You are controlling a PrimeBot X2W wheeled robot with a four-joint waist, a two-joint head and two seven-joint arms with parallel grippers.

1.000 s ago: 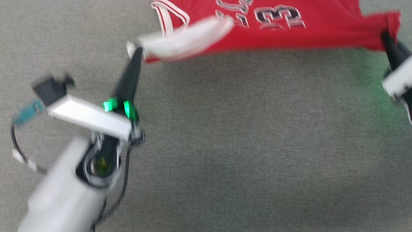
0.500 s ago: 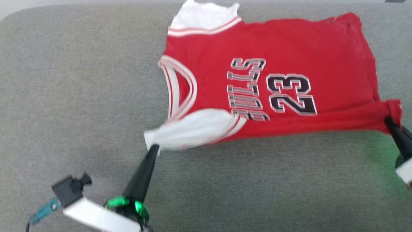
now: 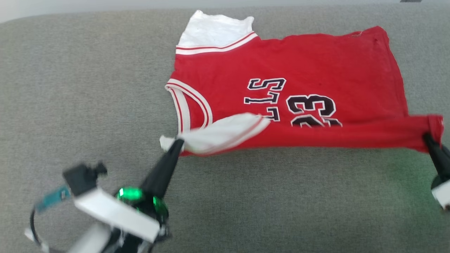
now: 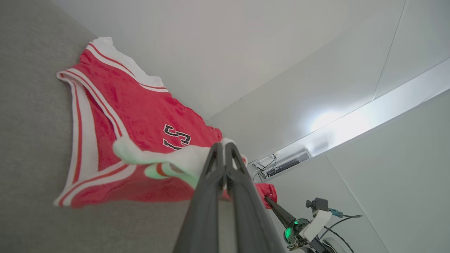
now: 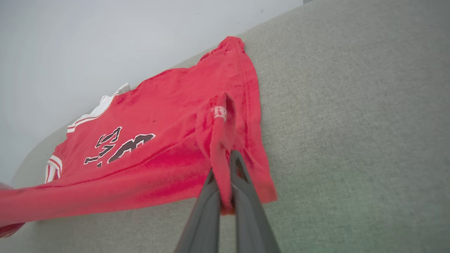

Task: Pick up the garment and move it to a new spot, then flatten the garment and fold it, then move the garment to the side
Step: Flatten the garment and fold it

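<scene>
Head camera: you are holding the shirt (image 3: 299, 70) by its near edge, and most of it is lying flat, print up, on the grey fabric-covered desk (image 3: 88, 88). Your left pincer (image 3: 175, 146) is clamping the tip of the near white sleeve (image 3: 225, 133), and your right pincer (image 3: 428, 137) is pinching the near hem corner (image 3: 434, 124). Both are shut tight on cloth. Between them the near edge is stretching into a taut band that is lifting and covering the lower part of the number. I am reading this as the start of a lengthwise fold: gripping both ends is letting you carry the whole side over in one straight line without it sagging.

Left wrist camera: the two dark fingers are meeting with white sleeve fabric bunching at their tips, so the grip is looking narrow, on the sleeve end alone. The shirt is lying along the desk toward the wall, with its neckline trim on the side facing you. The right pincer is showing beyond it, holding the red corner.

Right wrist camera: the fingers are pressing together on a pleat of red hem that is standing up between them, with a small label showing on it. The far side of the shirt is resting flat near the desk's far edge. I judge that friction there is anchoring it while you are pulling. Be watching the sleeve tip, as that grip is looking the likelier to slip.
</scene>
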